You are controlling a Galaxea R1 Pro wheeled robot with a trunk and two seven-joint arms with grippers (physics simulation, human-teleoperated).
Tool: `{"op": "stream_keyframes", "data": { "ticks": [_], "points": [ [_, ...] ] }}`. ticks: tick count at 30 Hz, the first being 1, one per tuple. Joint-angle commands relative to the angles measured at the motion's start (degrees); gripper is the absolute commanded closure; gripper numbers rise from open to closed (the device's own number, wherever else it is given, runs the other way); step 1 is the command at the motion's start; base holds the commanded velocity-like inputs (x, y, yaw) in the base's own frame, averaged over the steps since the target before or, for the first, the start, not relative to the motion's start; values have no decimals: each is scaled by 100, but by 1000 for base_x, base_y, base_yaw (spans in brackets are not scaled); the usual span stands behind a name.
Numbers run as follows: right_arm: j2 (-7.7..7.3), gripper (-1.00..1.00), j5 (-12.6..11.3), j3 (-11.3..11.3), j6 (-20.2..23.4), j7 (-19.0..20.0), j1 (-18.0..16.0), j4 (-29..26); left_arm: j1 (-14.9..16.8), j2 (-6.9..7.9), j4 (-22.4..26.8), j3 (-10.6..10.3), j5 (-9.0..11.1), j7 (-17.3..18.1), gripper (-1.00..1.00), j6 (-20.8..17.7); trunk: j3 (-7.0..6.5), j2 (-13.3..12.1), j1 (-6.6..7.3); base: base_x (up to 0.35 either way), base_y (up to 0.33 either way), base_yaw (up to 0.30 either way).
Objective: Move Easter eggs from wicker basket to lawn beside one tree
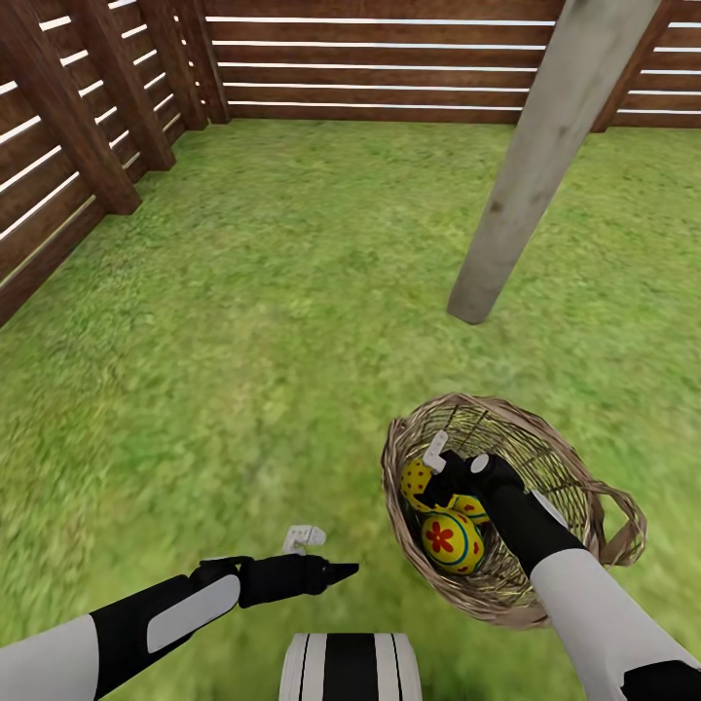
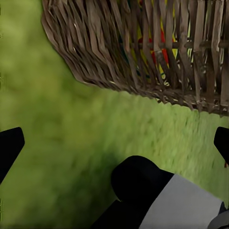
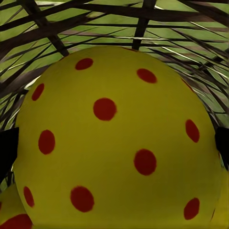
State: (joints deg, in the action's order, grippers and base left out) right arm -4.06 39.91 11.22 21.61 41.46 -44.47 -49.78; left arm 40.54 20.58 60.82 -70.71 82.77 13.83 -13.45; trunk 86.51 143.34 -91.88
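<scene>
Right tool down in the basket, and we count three eggs in there.

The wicker basket (image 1: pixel 570 458) sits on the lawn (image 1: pixel 253 321) just in front of one pale tree trunk (image 1: pixel 545 166), with a slat fence (image 1: pixel 389 58) behind. Inside we make out three eggs: a dotted egg (image 1: pixel 416 479), a flower egg (image 1: pixel 450 541), and a third egg (image 1: pixel 474 506) mostly hidden under the arm. The right tool (image 1: pixel 440 465) is inside the basket; its wrist view has the dotted egg (image 3: pixel 119 143) right up close, dark fingertips (image 3: pixel 7 152) at either side, so spread apart around it, but contact we honestly can't tell. The left tool (image 1: pixel 321 555) hangs over grass near the basket (image 2: pixel 143 52), its tips apart. The tree's top is cut off.
</scene>
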Motion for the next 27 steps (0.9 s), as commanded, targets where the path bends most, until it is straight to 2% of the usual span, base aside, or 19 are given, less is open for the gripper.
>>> {"op": "stream_keyframes", "data": {
  "ticks": [1, 27],
  "points": [
    [-7, 100, 109, 12, 9, 8, 0, 318, 7, 2, 5, -13, 61, 6, -100, -17, 4, 1, 0, 0, 0, 0],
    [-7, 100, 113, -6, 27, 11, 0, 280, 7, 16, -1, -4, 81, 6, -100, -38, -18, 0, 2, 0, 0, 0]
  ]
}}
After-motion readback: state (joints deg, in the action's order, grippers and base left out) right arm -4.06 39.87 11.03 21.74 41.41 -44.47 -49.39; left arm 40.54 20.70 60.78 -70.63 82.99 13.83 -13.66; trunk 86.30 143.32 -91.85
